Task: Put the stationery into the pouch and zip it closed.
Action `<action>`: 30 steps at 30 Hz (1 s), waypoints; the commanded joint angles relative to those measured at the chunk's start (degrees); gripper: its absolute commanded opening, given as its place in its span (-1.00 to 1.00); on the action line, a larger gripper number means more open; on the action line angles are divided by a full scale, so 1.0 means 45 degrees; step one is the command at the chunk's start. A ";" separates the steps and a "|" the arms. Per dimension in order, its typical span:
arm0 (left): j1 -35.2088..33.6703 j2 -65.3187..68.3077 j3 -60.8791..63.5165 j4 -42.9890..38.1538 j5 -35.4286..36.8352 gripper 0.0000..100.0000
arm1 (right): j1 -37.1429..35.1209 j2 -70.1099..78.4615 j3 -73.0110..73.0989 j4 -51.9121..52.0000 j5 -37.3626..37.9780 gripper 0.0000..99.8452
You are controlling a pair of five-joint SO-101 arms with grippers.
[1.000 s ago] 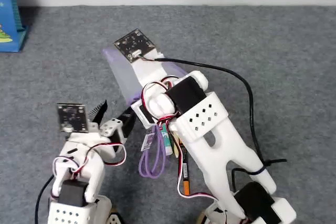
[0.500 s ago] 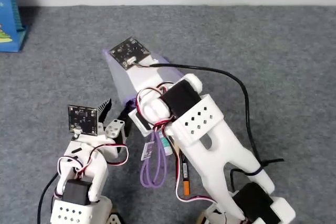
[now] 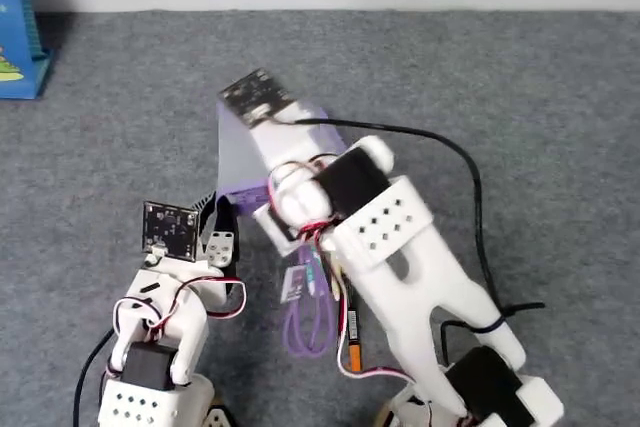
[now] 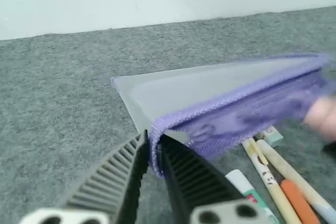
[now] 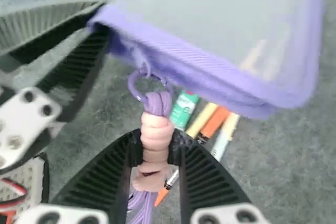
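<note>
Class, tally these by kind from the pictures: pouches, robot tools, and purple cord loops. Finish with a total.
pouch: 1
tools: 2 (left tool, right tool)
cord loop: 1
Total: 4

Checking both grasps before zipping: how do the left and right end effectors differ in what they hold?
The left end effector pinches the pouch by its purple edge near a corner; the right end effector pinches the purple cord looped onto its zipper. The left grips the pouch itself, the right only its pull. Both are shut.
</note>
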 commanded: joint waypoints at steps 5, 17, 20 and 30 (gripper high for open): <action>-0.0117 -0.0098 -0.1436 0.2325 -0.0137 -0.98 | 0.2237 -0.2217 -0.0606 0.0400 0.0860 -0.98; -0.0645 -0.0098 -0.1748 0.2969 -0.0137 -0.98 | 0.4151 -0.2471 -0.0606 0.0654 0.1133 -0.98; -0.0957 -0.0098 -0.1768 0.2950 -0.0137 -0.98 | 0.4093 -0.2471 -0.0606 0.0615 0.1133 -0.98; -0.2227 -0.0098 -0.3780 0.4591 -0.0098 -0.98 | 0.4503 -0.2569 -0.0606 0.1221 0.1074 -0.45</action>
